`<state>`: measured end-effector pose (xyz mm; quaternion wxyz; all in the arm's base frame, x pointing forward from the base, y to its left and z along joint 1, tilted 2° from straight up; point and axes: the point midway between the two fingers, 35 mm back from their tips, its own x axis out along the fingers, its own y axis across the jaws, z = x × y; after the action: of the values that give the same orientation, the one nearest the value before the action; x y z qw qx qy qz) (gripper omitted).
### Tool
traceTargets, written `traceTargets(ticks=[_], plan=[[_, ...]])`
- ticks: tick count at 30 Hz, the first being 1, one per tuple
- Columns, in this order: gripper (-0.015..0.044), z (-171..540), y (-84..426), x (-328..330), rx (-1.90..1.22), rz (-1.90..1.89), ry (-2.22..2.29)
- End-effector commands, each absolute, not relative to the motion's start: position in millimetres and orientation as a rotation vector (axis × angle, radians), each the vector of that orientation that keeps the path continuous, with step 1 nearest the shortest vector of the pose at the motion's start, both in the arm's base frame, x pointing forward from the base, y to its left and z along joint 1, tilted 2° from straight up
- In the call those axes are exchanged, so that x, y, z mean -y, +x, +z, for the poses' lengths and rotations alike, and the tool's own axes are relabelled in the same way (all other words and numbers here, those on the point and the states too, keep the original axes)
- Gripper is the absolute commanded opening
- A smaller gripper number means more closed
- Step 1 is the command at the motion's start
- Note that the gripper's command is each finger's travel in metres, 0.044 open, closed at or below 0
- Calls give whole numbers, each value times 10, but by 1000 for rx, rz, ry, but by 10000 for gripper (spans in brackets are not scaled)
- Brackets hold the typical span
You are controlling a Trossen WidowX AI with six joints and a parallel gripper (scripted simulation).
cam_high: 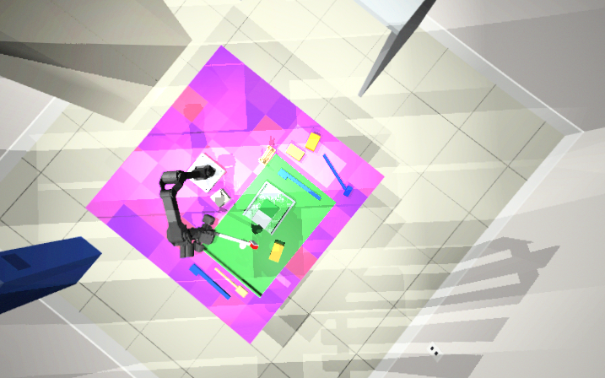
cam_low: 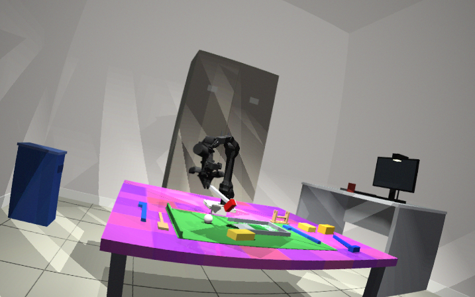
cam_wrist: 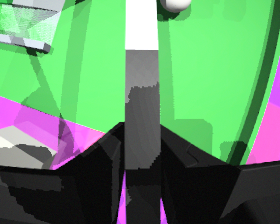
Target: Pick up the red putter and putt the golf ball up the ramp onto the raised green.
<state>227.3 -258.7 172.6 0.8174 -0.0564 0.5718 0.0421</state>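
Observation:
My gripper (cam_high: 207, 235) (cam_low: 207, 184) (cam_wrist: 137, 129) is shut on the grey grip of the red putter. Its white shaft (cam_low: 218, 195) (cam_wrist: 141, 16) slants down over the green mat (cam_high: 305, 211) (cam_low: 202, 232) (cam_wrist: 211, 83). The red head (cam_high: 254, 245) (cam_low: 230, 205) hangs just above the mat and is cut off in the wrist view. The white golf ball (cam_low: 208, 218) rests on the mat close beside the shaft's far end. The raised green (cam_high: 269, 206) (cam_low: 257, 227) (cam_wrist: 38, 3), a grey-framed platform with its ramp, lies in the middle of the mat, beyond the ball.
A yellow block (cam_high: 277, 251) (cam_low: 240, 234) sits on the mat near the putter head. Blue bars (cam_high: 208, 280) (cam_low: 142, 211), a tan putter (cam_low: 162, 221), a blue putter (cam_high: 337, 175), more yellow blocks (cam_low: 306, 227) and a small wooden stand (cam_low: 280, 217) lie around the mat's edges.

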Motion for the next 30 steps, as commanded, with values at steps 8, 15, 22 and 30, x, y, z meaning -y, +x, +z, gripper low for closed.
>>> traceTargets(ticks=[8,15,22,30], plan=[[0,1767,1749,3146,-1254,-106,10],[0,1754,1669,3211,-1258,-132,28],[0,1543,1680,3226,-1258,-132,28],[0,1369,1684,3227,-1258,-132,28]])
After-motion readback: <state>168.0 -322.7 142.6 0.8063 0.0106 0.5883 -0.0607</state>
